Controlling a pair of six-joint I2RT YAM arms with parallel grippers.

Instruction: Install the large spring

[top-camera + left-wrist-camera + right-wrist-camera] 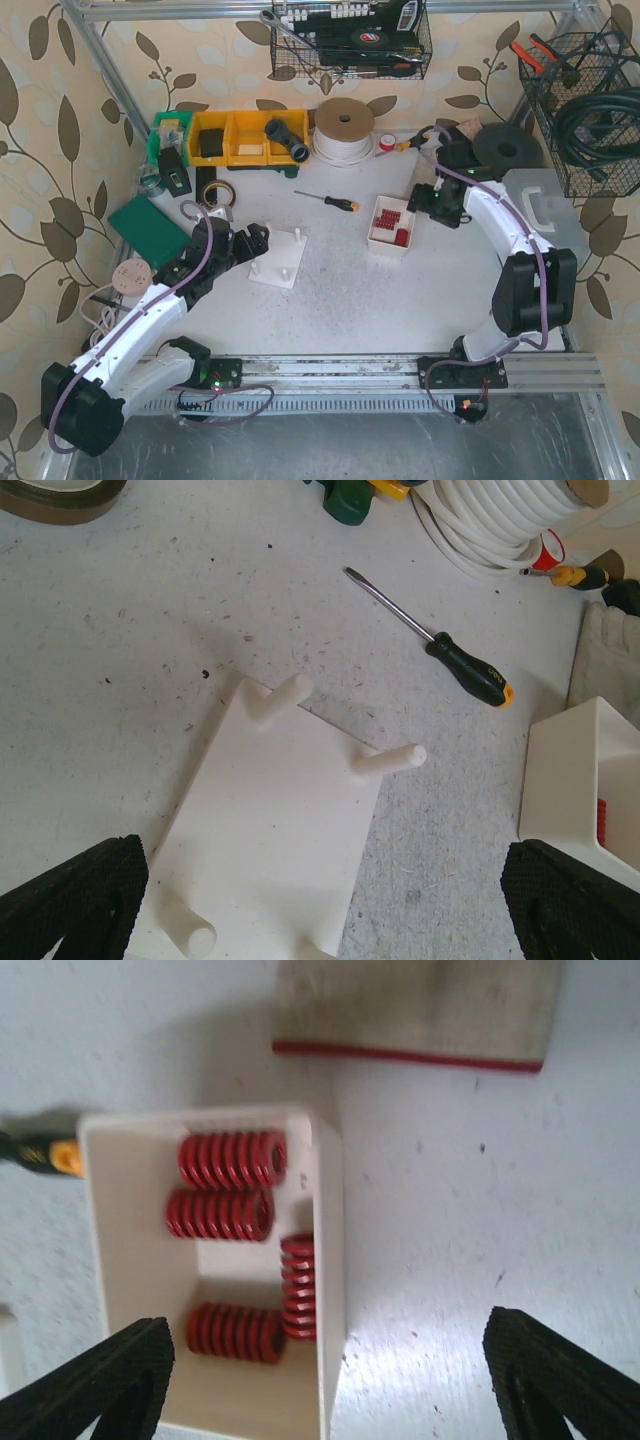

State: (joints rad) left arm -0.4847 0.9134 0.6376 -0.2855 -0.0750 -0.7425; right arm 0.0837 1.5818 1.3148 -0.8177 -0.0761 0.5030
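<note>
A white surface seen from above, with two robot arms reaching in from its near edge. The right jaws hang wide apart and hold nothing, beside the right edge of a small white tray on the right half of the surface. This placement probably sets up a pick from the tray. Four red springs lie on their sides inside it. Three have their long axes across the tray's width, two side by side at the far end and one at the near end. The fourth lies along the right wall, at right angles to the others. They look alike in size, so which is the large spring cannot be told. The left jaws are also spread wide and empty over a flat white peg plate, likely ready to steady it. Its round pegs stand upright at the corners, all bare. A screwdriver lies between plate and tray
</note>
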